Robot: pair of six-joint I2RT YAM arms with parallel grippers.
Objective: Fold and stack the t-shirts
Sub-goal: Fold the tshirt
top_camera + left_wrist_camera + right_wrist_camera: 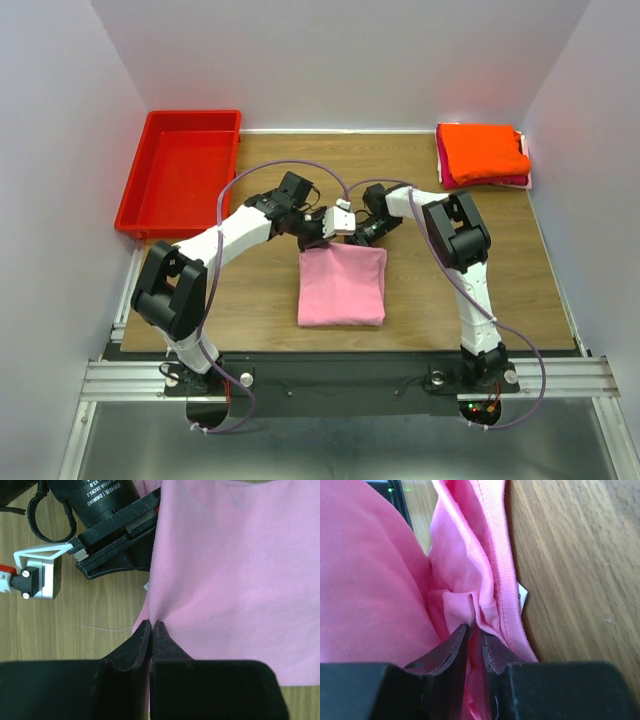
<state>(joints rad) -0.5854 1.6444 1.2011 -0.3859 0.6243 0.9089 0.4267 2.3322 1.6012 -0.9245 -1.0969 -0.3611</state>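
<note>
A rigid red plastic tray [180, 170] sits at the far left corner of the bench [520, 270], partly overhanging the left edge. To its right, near the middle of the bench, the left gripper [322, 230] reaches down to the far edge of the light pink t-shirt [342, 285]; in the left wrist view its jaws are pressed together on the shirt's edge [150, 625], with a fold of cloth pinched between them. The light pink t-shirt lies folded into a rough rectangle at the centre of the bench, closer to the near edge. Just beside the left gripper, the right gripper [358, 232] meets the same far edge; in the right wrist view its jaws are clamped on bunched pink cloth beside the ribbed collar [497, 580]. At the far right corner lies a folded bright orange t-shirt [483, 152], stacked on top of a darker pink-red t-shirt [446, 178] whose edges show beneath it.
</note>
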